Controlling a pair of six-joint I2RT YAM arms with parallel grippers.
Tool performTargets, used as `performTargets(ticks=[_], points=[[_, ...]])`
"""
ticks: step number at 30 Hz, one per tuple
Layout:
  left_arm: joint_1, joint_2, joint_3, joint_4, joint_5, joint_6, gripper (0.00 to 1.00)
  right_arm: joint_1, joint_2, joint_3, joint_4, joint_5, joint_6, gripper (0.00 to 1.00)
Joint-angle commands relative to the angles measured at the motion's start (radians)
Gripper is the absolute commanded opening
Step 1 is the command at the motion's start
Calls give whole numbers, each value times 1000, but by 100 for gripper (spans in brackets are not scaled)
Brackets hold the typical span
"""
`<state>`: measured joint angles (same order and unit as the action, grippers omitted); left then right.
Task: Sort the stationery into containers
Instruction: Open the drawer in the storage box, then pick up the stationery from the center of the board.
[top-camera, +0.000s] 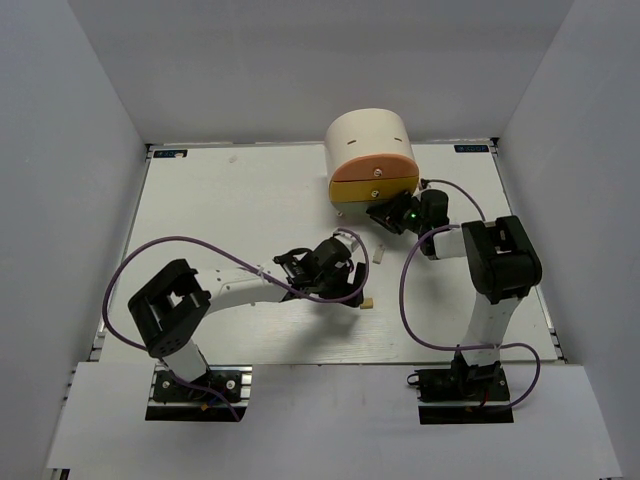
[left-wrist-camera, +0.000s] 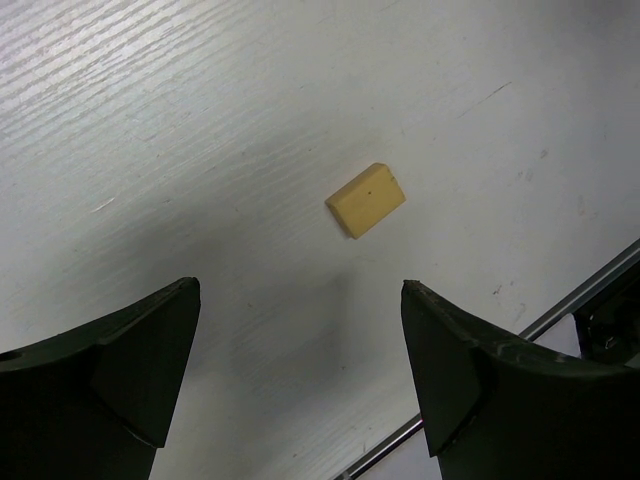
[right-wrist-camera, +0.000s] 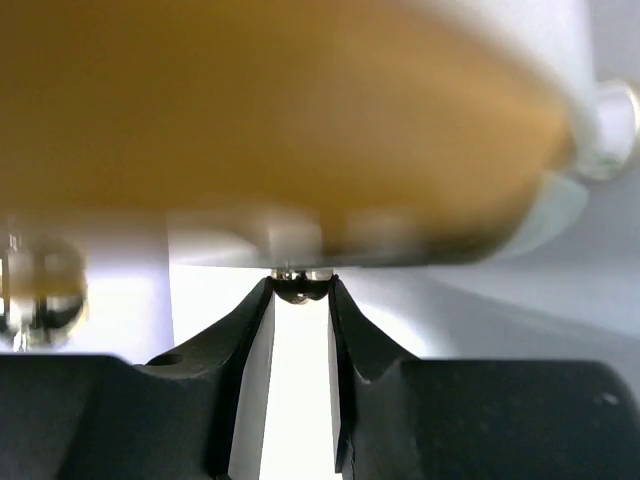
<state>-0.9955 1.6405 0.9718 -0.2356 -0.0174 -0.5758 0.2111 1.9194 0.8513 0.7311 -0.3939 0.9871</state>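
Observation:
The cream drum organiser (top-camera: 368, 137) stands at the back, its orange drawer (top-camera: 374, 165) and yellow drawer (top-camera: 372, 187) facing me. My right gripper (top-camera: 382, 213) is at its base. In the right wrist view it (right-wrist-camera: 301, 283) is shut on a small metal drawer knob (right-wrist-camera: 300, 291) under a blurred yellow front (right-wrist-camera: 280, 110). My left gripper (top-camera: 347, 287) is open and empty over the table. In its wrist view it (left-wrist-camera: 300, 288) hangs above and short of a tan eraser (left-wrist-camera: 366, 200), which also shows in the top view (top-camera: 367, 303). A whitish eraser (top-camera: 379, 254) lies between the arms. No highlighters or pens show.
Purple cables (top-camera: 150, 250) loop from both arms over the table. The table's front edge rail (left-wrist-camera: 570, 305) runs close to the tan eraser. Grey walls enclose the table on three sides. Two more knobs (right-wrist-camera: 35, 290) show blurred in the right wrist view.

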Motion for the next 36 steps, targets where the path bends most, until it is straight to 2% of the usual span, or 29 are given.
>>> performTargets(ticks=[1, 6, 12, 14, 16, 17, 19, 29, 36], points=[[-12, -2, 54, 19, 8, 8, 92, 4, -63, -63, 59, -33, 1, 14], [-31, 33, 99, 19, 17, 36, 93, 5, -131, -174, 76, -56, 15, 14], [-51, 77, 117, 19, 27, 56, 94, 1, -178, -218, 86, -65, 15, 20], [-51, 90, 128, 19, 27, 56, 94, 1, -178, -212, 88, -72, 10, 33], [-60, 90, 137, 19, 17, 56, 94, 2, -174, -199, 77, -72, 7, 52], [-60, 100, 137, 19, 8, 56, 94, 2, -171, -193, 77, -74, 8, 70], [-69, 110, 157, 9, -4, 56, 94, -4, -178, -187, 80, -97, 1, 79], [-101, 182, 234, -77, -50, 47, 90, -52, -330, -340, 68, -163, -16, 81], [-120, 304, 358, -215, -98, 16, 87, -104, -491, -446, 10, -200, -82, 81]])
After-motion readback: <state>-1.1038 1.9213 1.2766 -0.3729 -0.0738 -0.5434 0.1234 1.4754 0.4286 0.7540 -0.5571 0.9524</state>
